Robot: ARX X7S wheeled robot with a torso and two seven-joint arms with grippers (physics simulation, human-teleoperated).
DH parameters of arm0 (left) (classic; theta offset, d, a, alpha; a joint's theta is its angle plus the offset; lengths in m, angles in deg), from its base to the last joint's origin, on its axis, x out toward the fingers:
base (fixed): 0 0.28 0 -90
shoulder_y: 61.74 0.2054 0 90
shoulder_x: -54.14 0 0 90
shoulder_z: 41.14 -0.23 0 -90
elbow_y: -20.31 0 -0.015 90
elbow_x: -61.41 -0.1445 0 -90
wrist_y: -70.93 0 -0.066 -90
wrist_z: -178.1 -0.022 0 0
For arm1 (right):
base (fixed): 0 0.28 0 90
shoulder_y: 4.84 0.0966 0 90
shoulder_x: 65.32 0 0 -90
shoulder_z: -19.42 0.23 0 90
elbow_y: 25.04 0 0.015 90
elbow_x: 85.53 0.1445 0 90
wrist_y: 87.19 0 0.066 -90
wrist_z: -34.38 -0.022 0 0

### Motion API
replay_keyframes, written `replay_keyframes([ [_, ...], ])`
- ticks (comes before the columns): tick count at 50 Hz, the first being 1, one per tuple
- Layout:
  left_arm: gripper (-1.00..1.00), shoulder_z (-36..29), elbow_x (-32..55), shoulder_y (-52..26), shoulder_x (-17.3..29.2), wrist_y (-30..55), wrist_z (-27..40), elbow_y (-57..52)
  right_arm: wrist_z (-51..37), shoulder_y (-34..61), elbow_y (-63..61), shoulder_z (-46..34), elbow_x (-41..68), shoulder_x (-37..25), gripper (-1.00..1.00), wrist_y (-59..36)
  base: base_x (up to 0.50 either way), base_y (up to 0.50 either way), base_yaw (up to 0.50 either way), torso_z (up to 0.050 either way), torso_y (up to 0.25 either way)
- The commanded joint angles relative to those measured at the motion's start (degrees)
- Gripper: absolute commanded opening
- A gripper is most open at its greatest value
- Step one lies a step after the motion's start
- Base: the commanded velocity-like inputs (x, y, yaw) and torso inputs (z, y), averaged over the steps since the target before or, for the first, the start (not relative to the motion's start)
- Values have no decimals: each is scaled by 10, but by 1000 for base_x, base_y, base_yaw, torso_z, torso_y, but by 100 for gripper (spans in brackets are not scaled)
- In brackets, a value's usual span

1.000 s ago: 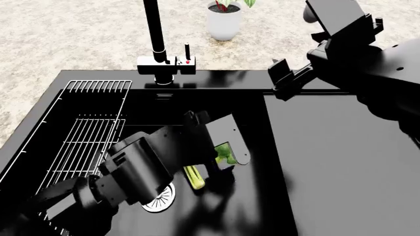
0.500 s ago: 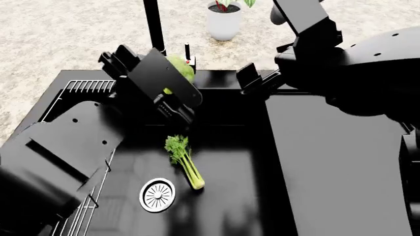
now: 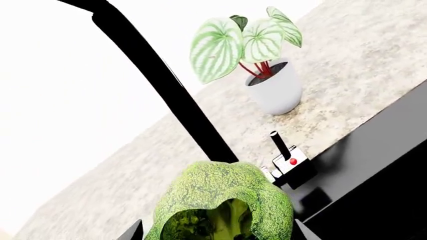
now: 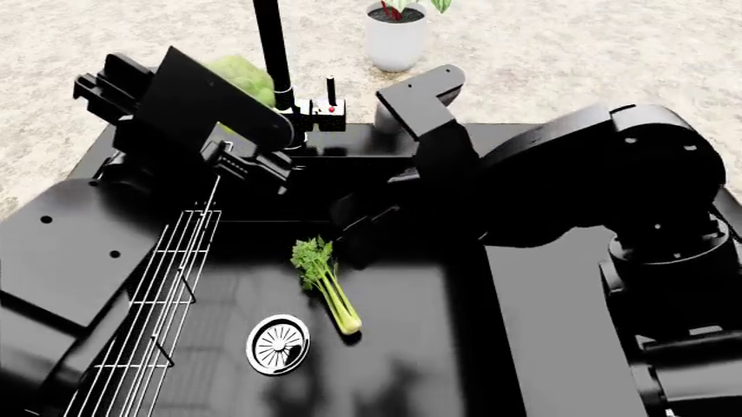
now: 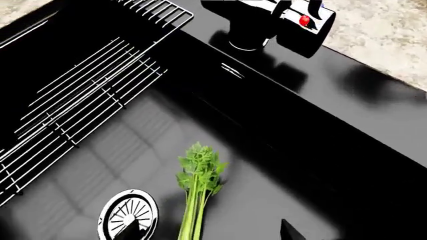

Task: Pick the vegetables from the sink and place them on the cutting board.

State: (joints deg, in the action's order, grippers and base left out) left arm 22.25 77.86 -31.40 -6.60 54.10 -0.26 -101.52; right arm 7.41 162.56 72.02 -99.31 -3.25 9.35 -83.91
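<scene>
My left gripper [image 4: 246, 91] is shut on the broccoli [image 4: 238, 73] and holds it high over the sink's back left corner, next to the faucet. In the left wrist view the green floret [image 3: 223, 202] fills the space between the two fingertips. The celery stalk [image 4: 326, 284] lies flat on the floor of the black sink [image 4: 406, 347], leafy top toward the back. My right gripper [image 5: 208, 232] is open and empty, above the basin with the celery [image 5: 197, 195] still below its fingertips. In the head view the right gripper [image 4: 354, 236] is just behind the celery leaves. The cutting board is partly hidden behind my right arm.
The round steel drain [image 4: 278, 344] lies left of the celery's base. The wire rack [image 4: 156, 287] covers the sink's left part. The black faucet [image 4: 273, 52] and its red-dotted handle [image 4: 330, 97] stand at the back rim. A white potted plant [image 4: 395, 33] stands on the granite counter behind.
My left gripper has lifted the broccoli out of the sink, up and to the left. My right arm has swung down from the back right over the basin near the celery.
</scene>
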Motion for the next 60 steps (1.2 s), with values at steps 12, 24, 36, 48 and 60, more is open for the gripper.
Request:
replay_keyframes([
  [12, -100, 23, 5, 15, -5, -17, 17, 7, 100, -40, 99, -114, -69, 59, 100, 88, 0, 0, 0, 0, 0],
  [24, -100, 21, 5, 19, -10, -35, 16, 13, 152, -30, 163, -156, -126, 63, 100, 134, 0, 0, 0, 0, 0],
  [36, -100, 20, 1, 18, -8, -53, 20, 18, 264, -12, 301, -230, -208, 109, 100, 217, 0, 0, 0, 0, 0],
  [48, -100, 19, 5, 21, -8, -56, 16, 20, 331, -15, 389, -271, -238, 145, 100, 265, 0, 0, 0, 0, 0],
  [60, -100, 19, 9, 22, -10, -57, 16, 16, 345, 4, 470, -508, -46, 153, 100, 381, 0, 0, 0, 0, 0],
])
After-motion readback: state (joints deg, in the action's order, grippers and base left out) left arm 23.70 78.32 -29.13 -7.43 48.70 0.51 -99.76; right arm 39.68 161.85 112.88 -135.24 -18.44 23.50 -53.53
